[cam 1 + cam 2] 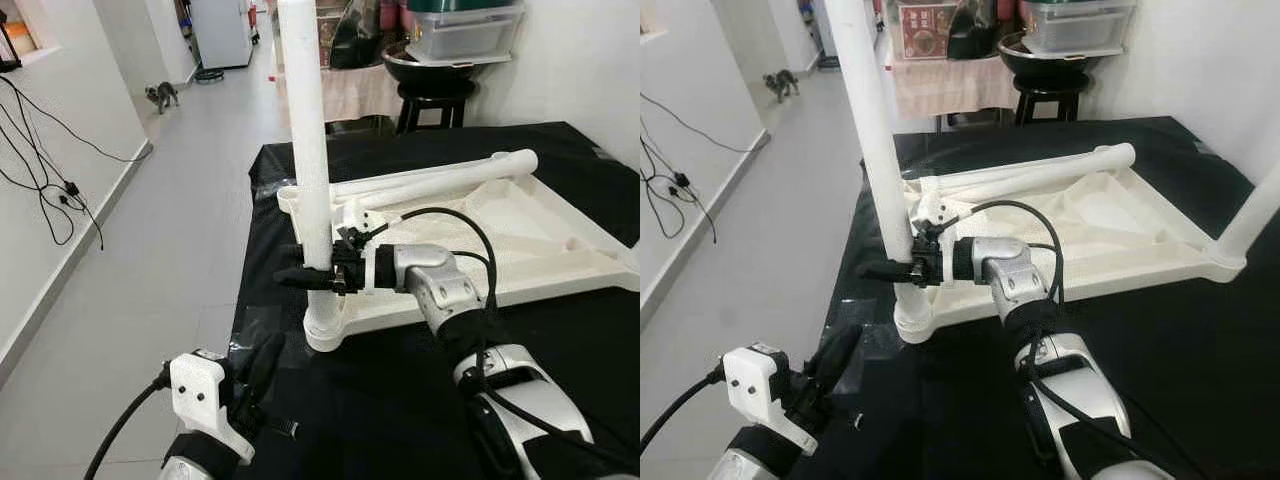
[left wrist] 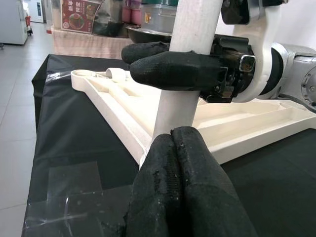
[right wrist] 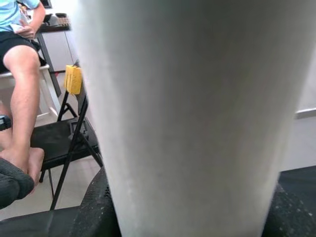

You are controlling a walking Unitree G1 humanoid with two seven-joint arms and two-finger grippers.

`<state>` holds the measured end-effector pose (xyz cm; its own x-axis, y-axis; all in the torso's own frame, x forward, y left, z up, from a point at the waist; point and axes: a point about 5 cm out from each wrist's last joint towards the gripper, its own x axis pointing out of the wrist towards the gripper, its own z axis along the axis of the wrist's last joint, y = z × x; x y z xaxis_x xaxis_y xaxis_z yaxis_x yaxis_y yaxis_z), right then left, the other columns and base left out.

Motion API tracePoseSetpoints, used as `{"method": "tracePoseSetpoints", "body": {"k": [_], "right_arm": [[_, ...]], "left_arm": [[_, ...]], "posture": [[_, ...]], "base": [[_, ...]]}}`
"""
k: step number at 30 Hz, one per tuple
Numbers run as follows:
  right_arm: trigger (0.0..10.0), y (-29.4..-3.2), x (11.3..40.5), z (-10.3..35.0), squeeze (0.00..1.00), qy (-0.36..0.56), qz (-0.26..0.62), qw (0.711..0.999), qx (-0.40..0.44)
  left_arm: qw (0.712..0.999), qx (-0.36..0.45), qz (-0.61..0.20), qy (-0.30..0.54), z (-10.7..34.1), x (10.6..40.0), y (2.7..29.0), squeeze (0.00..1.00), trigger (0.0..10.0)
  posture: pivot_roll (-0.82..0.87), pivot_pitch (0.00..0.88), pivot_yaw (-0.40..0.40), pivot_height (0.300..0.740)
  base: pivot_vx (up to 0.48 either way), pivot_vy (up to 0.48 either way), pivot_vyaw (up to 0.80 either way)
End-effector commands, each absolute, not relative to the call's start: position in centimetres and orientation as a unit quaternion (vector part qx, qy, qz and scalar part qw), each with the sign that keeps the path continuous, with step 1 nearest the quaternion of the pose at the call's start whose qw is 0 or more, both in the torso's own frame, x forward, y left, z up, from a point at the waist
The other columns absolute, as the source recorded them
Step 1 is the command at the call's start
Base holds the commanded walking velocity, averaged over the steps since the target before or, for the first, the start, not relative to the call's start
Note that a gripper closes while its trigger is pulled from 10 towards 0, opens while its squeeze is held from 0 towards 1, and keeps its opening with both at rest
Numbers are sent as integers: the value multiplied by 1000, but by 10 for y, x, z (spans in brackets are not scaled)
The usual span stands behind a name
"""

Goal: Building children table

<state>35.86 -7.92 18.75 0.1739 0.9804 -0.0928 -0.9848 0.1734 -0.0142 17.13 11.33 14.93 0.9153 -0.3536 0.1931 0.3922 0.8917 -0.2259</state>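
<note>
An upturned white tabletop [image 1: 560,270] lies on a black cloth. A white table leg [image 1: 308,130] stands upright in the near left corner socket [image 1: 325,330]. My right gripper [image 1: 303,277] is shut on that leg just above the socket, its black fingers [image 2: 173,66] on either side of it. The leg [image 3: 187,113] is very close in the right wrist view. Another white leg [image 1: 440,178] lies flat across the tabletop's far side. A further leg [image 1: 1252,225] stands at the right corner. My left gripper [image 2: 180,163] hovers well above the cloth's near left edge, fingers pressed together and holding nothing.
The black-covered surface [image 1: 400,400] ends at my left beside grey floor [image 1: 170,230]. Cables [image 1: 45,190] hang on the left wall. A black stool with a bowl and containers [image 1: 440,60] stands behind. A seated person's legs [image 3: 22,98] and a folding chair [image 3: 64,138] are nearby.
</note>
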Motion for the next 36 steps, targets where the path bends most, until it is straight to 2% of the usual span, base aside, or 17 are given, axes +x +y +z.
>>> {"method": "tracePoseSetpoints", "body": {"k": [1, 5, 6, 7, 8, 10, 11, 12, 19, 20, 21, 22, 29, 32, 34, 35, 36], "right_arm": [[0, -85, 357, 182, 0, 30, 635, 771, -23], [0, -91, 353, 170, 0, 45, 600, 798, -36], [0, -90, 350, 162, 0, 59, 576, 815, -39], [0, -85, 348, 151, 0, 70, 507, 858, -54], [0, -83, 342, 140, 0, 77, 342, 936, -21], [0, -83, 342, 140, 0, 77, 342, 936, -21], [0, -71, 320, 127, 0, 107, 316, 943, -2], [0, -70, 318, 129, 0, 104, 299, 948, 3], [0, -69, 329, 126, 0, 110, 327, 938, -18], [4588, -67, 329, 127, 0, 108, 333, 937, -18], [10000, -66, 329, 129, 0, 105, 347, 932, -9], [10000, -66, 330, 134, 1000, 97, 358, 929, -10], [10000, -64, 332, 156, 1000, 66, 373, 926, -1], [10000, -62, 338, 171, 1000, 38, 431, 902, 10], [10000, -63, 345, 183, 1000, 15, 502, 864, -18], [10000, -63, 345, 183, 1000, 15, 502, 864, -18], [10000, -64, 349, 187, 173, 14, 536, 843, -33]], "left_arm": [[971, -130, -191, -68, 147, 171, 112, 0, 10000], [971, -130, -191, -68, 148, 170, 113, 0, 10000], [971, -130, -191, -68, 148, 169, 113, 0, 10000], [971, -129, -190, -69, 149, 169, 114, 0, 10000], [971, -128, -188, -69, 149, 168, 116, 0, 10000], [971, -128, -188, -69, 149, 168, 116, 0, 10000], [971, -127, -188, -69, 150, 168, 117, 0, 10000], [972, -127, -187, -68, 149, 168, 118, 0, 10000], [971, -124, -193, -66, 148, 171, 118, 0, 10000], [972, -124, -191, -67, 149, 171, 118, 0, 10000], [972, -123, -189, -67, 148, 171, 118, 0, 10000], [972, -123, -189, -67, 148, 171, 118, 0, 10000], [972, -125, -190, -66, 147, 172, 117, 0, 10000], [971, -126, -191, -65, 147, 172, 117, 0, 10000], [971, -126, -192, -65, 147, 173, 117, 0, 10000], [971, -126, -192, -65, 147, 173, 117, 0, 10000], [971, -126, -192, -65, 146, 173, 116, 0, 10000]], "posture": [[-32, 14, 40, 740], [-30, 23, 30, 740], [-34, 30, 26, 740], [-38, 31, 26, 740], [-39, 44, 29, 740], [-39, 44, 29, 740], [-31, 53, 29, 740], [-67, 32, 55, 740], [-43, 29, 43, 740], [-43, 29, 43, 740], [-39, 27, 45, 740], [-40, 25, 45, 740], [-38, 21, 47, 740], [-38, 17, 46, 740], [-35, 15, 44, 740], [-35, 15, 44, 740], [-31, 7, 41, 740]], "base": [[0, 0, 0], [0, 0, 0], [0, 0, 0], [0, 0, 0], [0, 0, 0], [0, 0, 0], [0, 0, 0], [0, 0, 0], [0, 0, 0], [0, 0, 0], [0, 0, 0], [0, 0, 0], [0, 0, 0], [0, 0, 0], [0, 0, 0], [0, 0, 0], [0, 0, 0]]}}
